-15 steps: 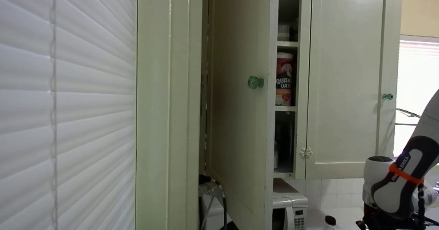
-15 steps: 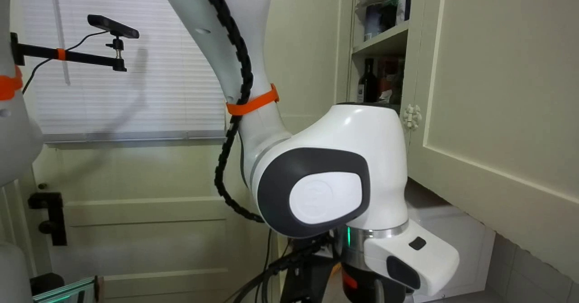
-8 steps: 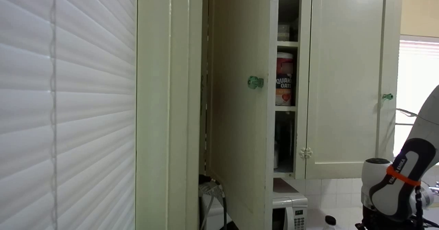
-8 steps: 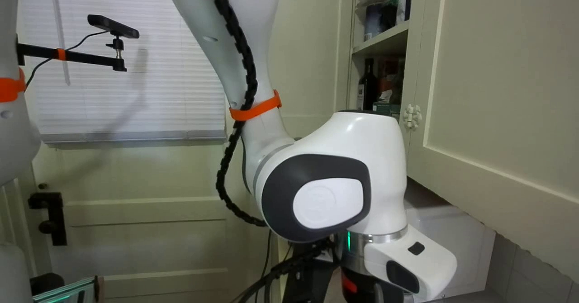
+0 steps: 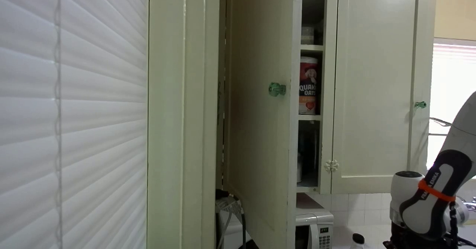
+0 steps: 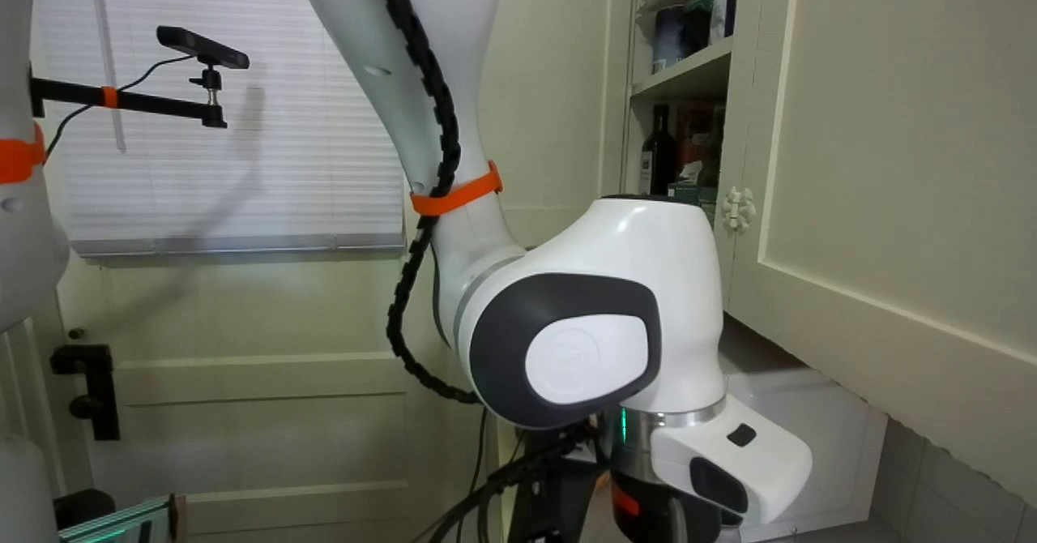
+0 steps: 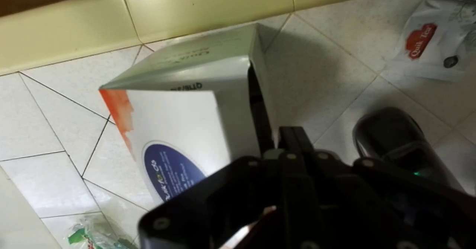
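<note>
In the wrist view my gripper (image 7: 292, 132) is shut, its two dark fingertips side by side with nothing visible between them. Just left of the fingertips, a white and pale green Quik Tea box (image 7: 186, 115) lies on white tile. It has an orange corner and a blue oval, and a dark opening on the side facing the fingers. The gripper body hides its lower part. I cannot tell whether the fingers touch the box. A grey Quik Tea sachet (image 7: 435, 42) lies flat at upper right. A dark rounded object (image 7: 394, 137) is right of the fingers.
In both exterior views a cabinet door shows, open in an exterior view (image 5: 260, 130), beside shelves with an oats canister (image 5: 308, 85). A microwave (image 5: 314, 223) and a dark-capped bottle (image 5: 357, 239) stand below. A yellow tile edge (image 7: 208, 11) and clear plastic bag (image 7: 95, 234) show in the wrist view.
Over the last second the arm has lowered slightly, mostly in the first half second, with a very small shift since. The cabinet doors and shelf items have not moved.
</note>
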`<state>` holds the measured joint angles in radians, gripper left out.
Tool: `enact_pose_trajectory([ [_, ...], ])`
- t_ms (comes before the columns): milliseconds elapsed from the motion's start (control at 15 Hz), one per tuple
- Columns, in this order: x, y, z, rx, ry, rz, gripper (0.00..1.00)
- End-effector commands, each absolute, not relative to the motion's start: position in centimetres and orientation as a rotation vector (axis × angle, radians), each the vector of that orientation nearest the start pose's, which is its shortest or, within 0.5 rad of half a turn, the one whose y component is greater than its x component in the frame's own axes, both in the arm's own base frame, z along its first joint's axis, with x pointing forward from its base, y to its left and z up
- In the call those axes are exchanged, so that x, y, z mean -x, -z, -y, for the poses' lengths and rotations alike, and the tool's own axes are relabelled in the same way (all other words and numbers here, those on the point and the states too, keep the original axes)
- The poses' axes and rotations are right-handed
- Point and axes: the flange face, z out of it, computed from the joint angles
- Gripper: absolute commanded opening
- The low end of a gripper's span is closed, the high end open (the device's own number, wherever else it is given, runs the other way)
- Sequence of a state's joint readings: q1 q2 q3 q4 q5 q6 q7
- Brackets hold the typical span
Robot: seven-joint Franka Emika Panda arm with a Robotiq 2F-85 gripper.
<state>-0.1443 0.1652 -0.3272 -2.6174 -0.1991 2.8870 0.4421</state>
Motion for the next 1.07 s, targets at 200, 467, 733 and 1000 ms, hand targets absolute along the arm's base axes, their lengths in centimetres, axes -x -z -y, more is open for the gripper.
enact_pose_trajectory([
  [200, -40.0, -20.8, 19.3, 3.047, 0.224, -1.12, 0.0],
  [467, -40.2, -21.8, 19.0, 3.037, 0.273, -1.105, 0.0],
  [733, -40.0, -24.9, 18.1, 3.054, 0.28, -1.05, 0.0],
  [1000, -39.3, -29.0, 16.5, 3.058, 0.205, -0.944, 0.26],
])
